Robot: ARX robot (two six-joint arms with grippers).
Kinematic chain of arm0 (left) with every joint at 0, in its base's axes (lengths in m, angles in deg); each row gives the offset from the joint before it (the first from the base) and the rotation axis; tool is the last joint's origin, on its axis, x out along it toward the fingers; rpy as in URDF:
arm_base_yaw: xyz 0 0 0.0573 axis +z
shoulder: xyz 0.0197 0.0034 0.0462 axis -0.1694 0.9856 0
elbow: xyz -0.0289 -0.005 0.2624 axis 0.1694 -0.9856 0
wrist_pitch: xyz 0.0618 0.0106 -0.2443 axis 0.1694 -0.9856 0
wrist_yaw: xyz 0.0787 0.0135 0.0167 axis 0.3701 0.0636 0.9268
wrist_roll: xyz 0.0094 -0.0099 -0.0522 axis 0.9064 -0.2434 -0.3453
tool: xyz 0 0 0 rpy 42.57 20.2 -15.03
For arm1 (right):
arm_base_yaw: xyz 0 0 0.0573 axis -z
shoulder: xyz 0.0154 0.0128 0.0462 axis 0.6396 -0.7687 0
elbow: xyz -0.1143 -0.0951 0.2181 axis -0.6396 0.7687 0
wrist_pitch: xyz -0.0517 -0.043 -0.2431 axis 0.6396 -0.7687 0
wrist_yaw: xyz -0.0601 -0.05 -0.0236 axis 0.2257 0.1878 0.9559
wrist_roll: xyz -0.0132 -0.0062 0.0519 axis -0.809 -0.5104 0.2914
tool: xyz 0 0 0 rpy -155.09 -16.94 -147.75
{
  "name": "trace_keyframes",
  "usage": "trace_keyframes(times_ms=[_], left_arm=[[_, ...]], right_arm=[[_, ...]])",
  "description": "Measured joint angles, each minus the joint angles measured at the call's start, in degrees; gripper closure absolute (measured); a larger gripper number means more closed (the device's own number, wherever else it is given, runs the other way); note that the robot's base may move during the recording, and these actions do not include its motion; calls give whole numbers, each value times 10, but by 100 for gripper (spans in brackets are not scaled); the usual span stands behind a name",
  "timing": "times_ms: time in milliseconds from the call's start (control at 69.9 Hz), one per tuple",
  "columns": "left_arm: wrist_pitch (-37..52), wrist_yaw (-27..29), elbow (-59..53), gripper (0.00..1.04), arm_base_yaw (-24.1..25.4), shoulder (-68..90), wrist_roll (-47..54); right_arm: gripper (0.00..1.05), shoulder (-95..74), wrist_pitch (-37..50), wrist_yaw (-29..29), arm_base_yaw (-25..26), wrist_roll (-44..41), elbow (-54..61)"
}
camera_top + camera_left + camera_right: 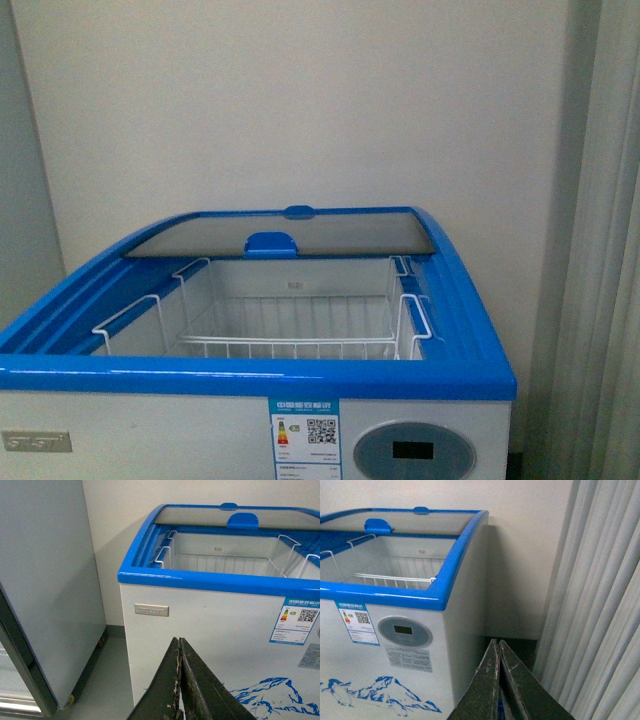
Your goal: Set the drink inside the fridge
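The fridge point(260, 378) is a white chest cooler with a blue top rim, right in front of me. Its glass lid point(290, 234) is slid to the back, so the inside is open, with white wire baskets point(290, 345) that look empty. It also shows in the left wrist view point(200, 577) and the right wrist view point(395, 594). No drink is in view. My left gripper point(179, 641) is shut and empty, low before the fridge's front wall. My right gripper point(496, 642) is shut, low beside the fridge's right corner. Neither arm shows in the front view.
A tall grey upright cabinet point(45, 580) stands left of the fridge with a floor gap between. Pale curtains point(600, 605) hang right of the fridge. A wall is close behind. The front carries an oval grey display panel point(414, 452) and a label point(304, 430).
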Motion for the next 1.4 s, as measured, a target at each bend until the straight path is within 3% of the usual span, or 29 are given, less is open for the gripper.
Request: trace_keyframes(times_ms=[186, 286, 658, 729, 1215, 1287, 1401], left_arm=[[0, 0, 0, 102, 0, 0, 0], [0, 0, 0, 102, 0, 0, 0], [0, 0, 0, 102, 0, 0, 0], [0, 0, 0, 102, 0, 0, -1], [0, 0, 0, 16, 0, 0, -1], [0, 0, 0, 7, 0, 0, -1], [0, 0, 0, 8, 0, 0, -1]], right_arm=[[102, 25, -11, 0, 0, 0, 14], [102, 94, -85, 1, 0, 0, 22], [102, 131, -87, 0, 0, 0, 38], [92, 131, -87, 0, 0, 0, 38], [8, 132, -87, 0, 0, 0, 38], [8, 132, -87, 0, 0, 1, 38], [8, 132, -87, 0, 0, 1, 38]])
